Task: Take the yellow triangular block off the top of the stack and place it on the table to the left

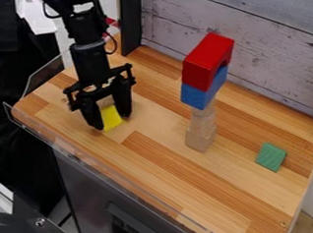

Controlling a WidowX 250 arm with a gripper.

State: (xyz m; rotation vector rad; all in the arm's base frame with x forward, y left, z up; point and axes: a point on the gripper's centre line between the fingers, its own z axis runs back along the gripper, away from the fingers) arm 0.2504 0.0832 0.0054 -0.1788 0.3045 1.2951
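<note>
Gripper: low at yellow block — could not tell how far open, or whether it had hold.
Yellow block: on wooden table, left part.
Stack: red block over blue block, wooden blocks below.
Right: green block.

Soft, even light, seemingly from overhead, brightens the wooden tabletop across mid-frame with only faint shadows, while the left edge falls so dark that little detail can be made out.
</note>
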